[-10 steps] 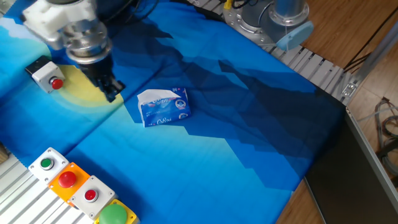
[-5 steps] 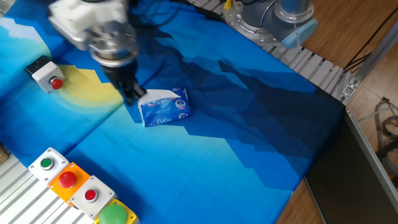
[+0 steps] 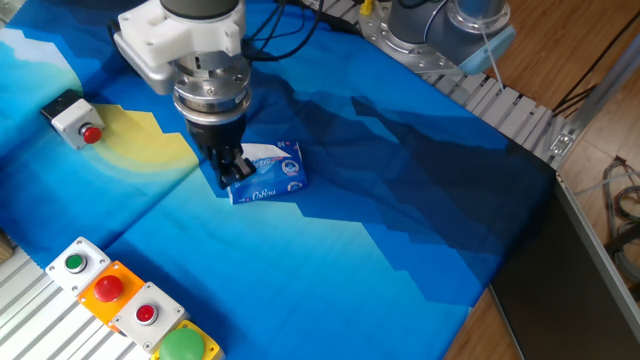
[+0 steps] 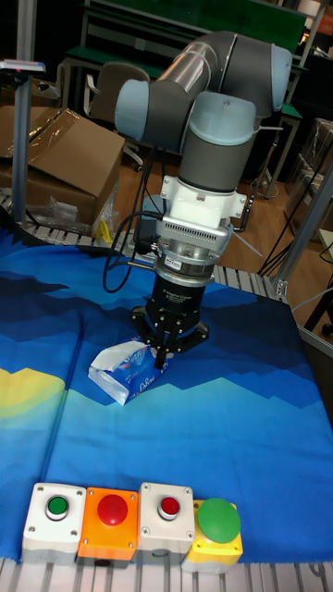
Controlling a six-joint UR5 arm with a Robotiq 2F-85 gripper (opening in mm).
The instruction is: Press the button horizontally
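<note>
Now the tool (image 3: 232,168), grip state unclear, has shifted from the button (image 3: 75,119) to the tissue pack (image 3: 268,172).

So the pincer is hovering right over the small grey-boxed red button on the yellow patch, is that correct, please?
Not quite: the pincer is over the tissue pack, as the fixed view shows. The small grey-boxed red button does sit at the yellow patch, well off to the side of the pincer.

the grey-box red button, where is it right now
In the fixed view the button sits at the far left of the blue cloth, on its yellow patch, well left of the gripper and the tissue pack.
</note>
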